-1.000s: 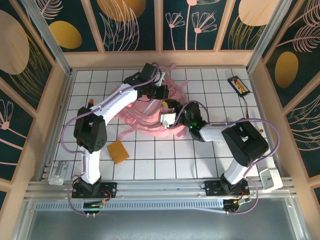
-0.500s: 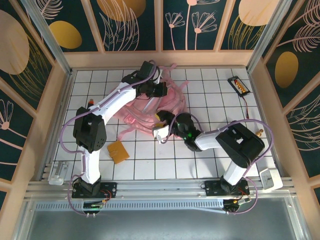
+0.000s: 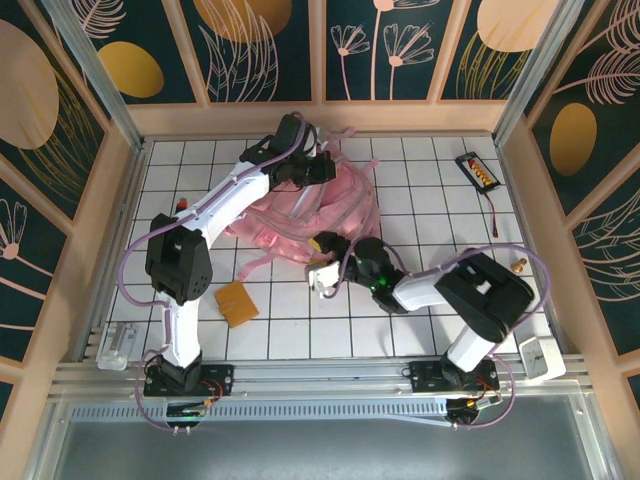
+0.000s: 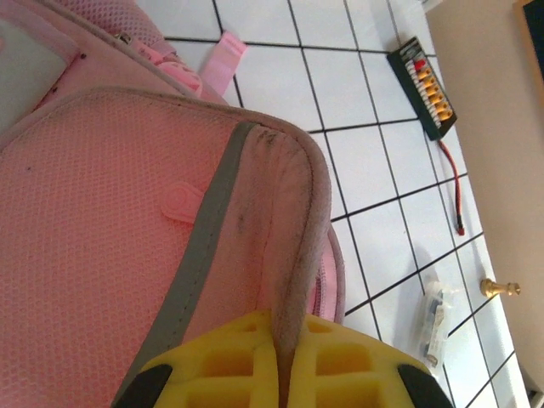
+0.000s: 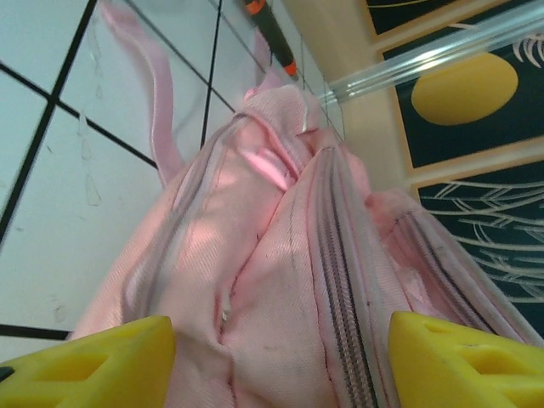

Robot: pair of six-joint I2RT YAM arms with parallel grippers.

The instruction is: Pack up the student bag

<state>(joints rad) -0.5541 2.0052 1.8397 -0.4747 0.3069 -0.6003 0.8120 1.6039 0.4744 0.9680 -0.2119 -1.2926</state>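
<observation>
Boxing a white gridded desk (image 3: 420, 320), wooden walls (image 3: 320, 118) stand on three sides. Bare tiles (image 3: 440, 205) spread right and front; an orange card (image 3: 235, 302) lies front-left. The bag (image 3: 345, 205), a rumpled pink heap, sits mid-desk toward the back. Left claw (image 4: 280, 365) pinches its grey-trimmed rim (image 4: 293, 212); right claw (image 5: 280, 357) gapes wide at its zippers (image 5: 340, 280).

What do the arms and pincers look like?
Both are white links with black joint housings: left arm, right arm. Lilac cables run alongside each. Yellow pocketed fingers on left pincer and right pincer. There is a green light near the right wrist.
</observation>
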